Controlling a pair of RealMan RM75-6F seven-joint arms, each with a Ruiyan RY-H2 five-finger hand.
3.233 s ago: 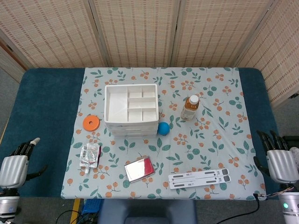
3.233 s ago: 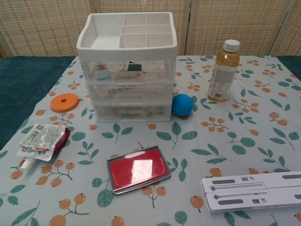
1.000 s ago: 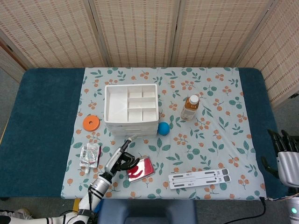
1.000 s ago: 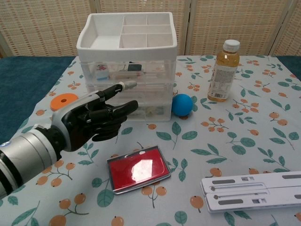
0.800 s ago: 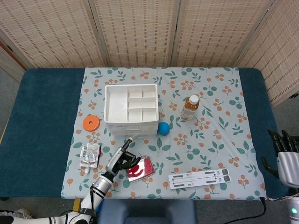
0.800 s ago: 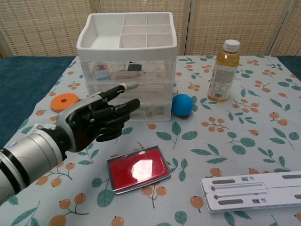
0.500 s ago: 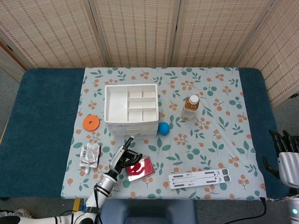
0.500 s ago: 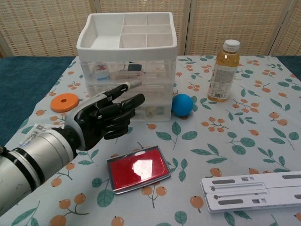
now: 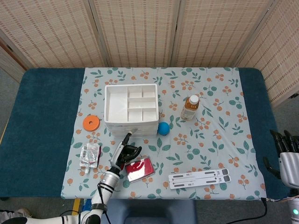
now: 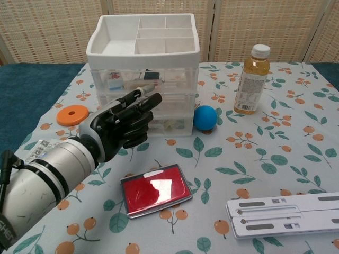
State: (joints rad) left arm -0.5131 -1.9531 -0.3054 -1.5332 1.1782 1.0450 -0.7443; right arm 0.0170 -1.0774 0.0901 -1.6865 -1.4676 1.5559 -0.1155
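Chest view: left hand (image 10: 123, 125) index finger stretched forward, other fingers curled, grasping nothing, index tip right at the front of the white plastic three-drawer organizer with clear drawers (image 10: 143, 74), about middle-drawer height; contact can't be confirmed. Palm faces right, silver forearm comes in from lower left. Red rectangular case with silver rim (image 10: 155, 190) lies flat on the floral tablecloth (image 10: 265, 153) just below the hand, apart from it. Blue ball (image 10: 205, 117) sits against the organizer's right front corner. Orange flat disc (image 10: 72, 115) left of the organizer. Amber drink bottle with white cap (image 10: 252, 79) upright, well right. White folded laptop stand (image 10: 286, 214) bottom right. Head view: clear spouted pouch (image 9: 89, 156) left of the hand. Right hand (image 9: 288, 156) at the table's right edge, fingers extended, holding nothing, far from everything
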